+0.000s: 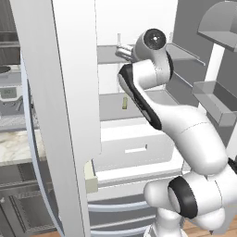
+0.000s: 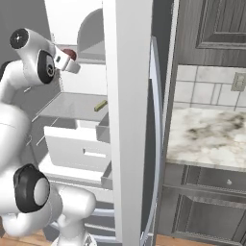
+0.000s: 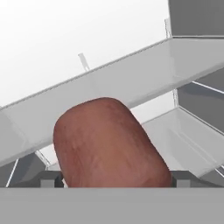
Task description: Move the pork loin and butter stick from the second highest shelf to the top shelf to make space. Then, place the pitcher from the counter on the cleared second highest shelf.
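The pork loin [image 3: 109,144], a reddish-brown lump, lies between my two fingertips [image 3: 49,179] in the hand view, and both tips press its sides. My gripper [image 2: 72,58] is shut on it inside the open fridge, level with the top shelf [image 1: 109,54]; the meat [image 2: 70,53] shows red beside the hand. The gripper [image 1: 121,52] is partly hidden behind my wrist in the left base view. The butter stick [image 1: 124,102] [image 2: 100,105] lies on the second highest shelf [image 1: 111,111], below and apart from the gripper. The pitcher is out of view.
The open fridge door [image 1: 60,92] [image 2: 127,120] stands tall between the arm and the marble counter [image 2: 206,134] [image 1: 18,146]. Door bins [image 1: 217,106] jut out on the right side. A white drawer [image 1: 134,148] sits under the shelves.
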Available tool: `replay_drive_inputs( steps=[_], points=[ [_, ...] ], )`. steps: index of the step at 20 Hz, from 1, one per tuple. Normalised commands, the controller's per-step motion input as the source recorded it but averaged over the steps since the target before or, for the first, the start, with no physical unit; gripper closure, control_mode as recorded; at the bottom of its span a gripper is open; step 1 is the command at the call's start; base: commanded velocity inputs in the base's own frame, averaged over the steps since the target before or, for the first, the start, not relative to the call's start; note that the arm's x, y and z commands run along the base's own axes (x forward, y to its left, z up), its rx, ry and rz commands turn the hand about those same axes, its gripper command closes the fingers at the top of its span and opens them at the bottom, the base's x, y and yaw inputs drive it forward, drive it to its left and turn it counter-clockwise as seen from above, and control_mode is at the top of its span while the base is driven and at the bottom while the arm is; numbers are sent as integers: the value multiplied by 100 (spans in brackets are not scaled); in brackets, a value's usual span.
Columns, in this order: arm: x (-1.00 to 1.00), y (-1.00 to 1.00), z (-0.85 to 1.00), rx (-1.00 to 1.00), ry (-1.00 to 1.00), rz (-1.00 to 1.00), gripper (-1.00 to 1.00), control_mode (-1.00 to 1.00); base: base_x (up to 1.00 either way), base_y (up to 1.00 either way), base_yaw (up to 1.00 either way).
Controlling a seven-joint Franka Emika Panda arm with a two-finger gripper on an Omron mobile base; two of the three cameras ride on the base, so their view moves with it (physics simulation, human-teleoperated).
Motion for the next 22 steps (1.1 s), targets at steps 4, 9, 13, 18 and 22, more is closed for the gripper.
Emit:
replay_drive_inputs(
  steps=[4, 9, 13, 18, 22],
  points=[
    [65, 0, 0, 0, 4, 0, 100, -100, 0, 0, 0],
    [75, 0, -11, 0, 5, 0, 100, -100, 0, 0, 0],
    [75, 0, -27, 0, 3, 0, 100, -100, 0, 0, 0],
    [72, 0, -24, 0, 0, 0, 100, -100, 0, 0, 0],
    [80, 2, -18, 0, 0, 0, 100, -100, 0, 0, 0]
  ],
)
